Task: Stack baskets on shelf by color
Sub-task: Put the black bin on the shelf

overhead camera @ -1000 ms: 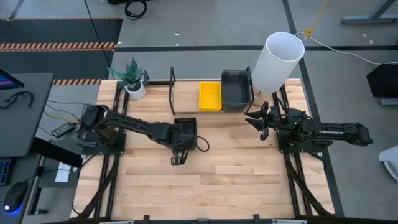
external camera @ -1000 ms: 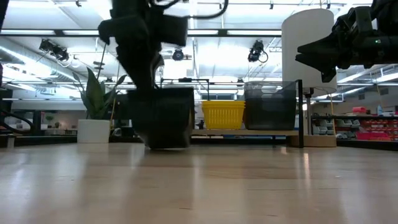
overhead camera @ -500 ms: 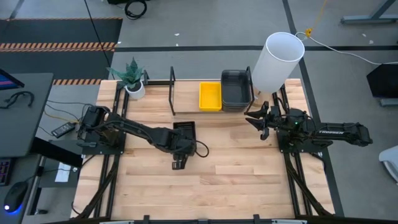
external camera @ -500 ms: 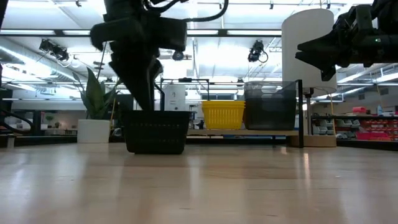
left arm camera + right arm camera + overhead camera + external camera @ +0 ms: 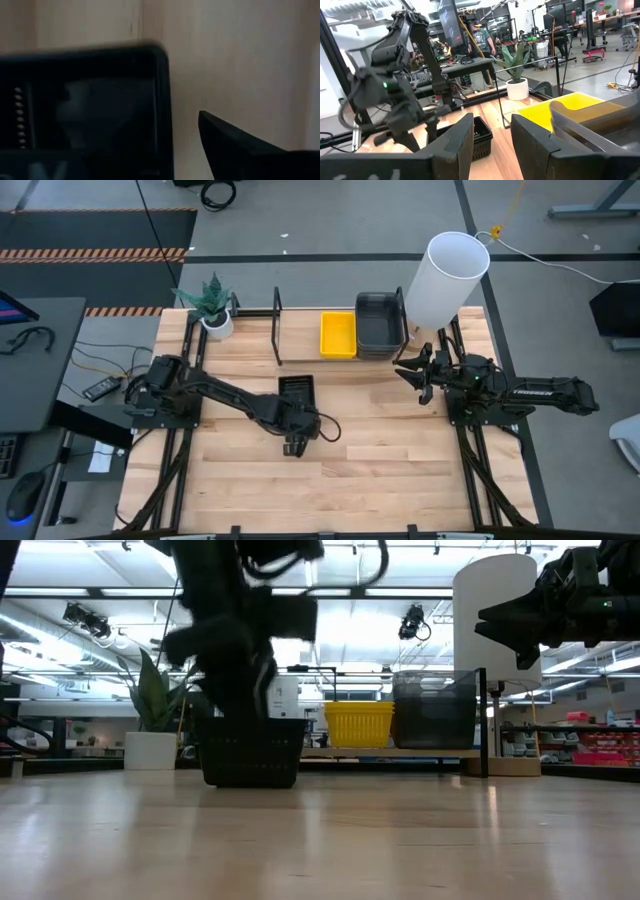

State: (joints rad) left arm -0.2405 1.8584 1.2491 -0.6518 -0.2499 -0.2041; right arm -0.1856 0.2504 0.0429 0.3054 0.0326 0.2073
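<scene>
Black basket (image 5: 297, 390) now sits released on table (image 5: 400, 460); left hand (image 5: 293, 446) has spread apart.

My right arm (image 5: 545, 392): pale lettering along its side, reading "TROSSEN".
Elsewhere: nothing legible.

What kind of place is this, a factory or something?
More likely a robotics lab or workshop: two robot arms at a wooden table, desks with monitors behind, a person working, cables across the floor.

Overhead, table-level and wrist views share the black basket (image 5: 296, 388).
</scene>
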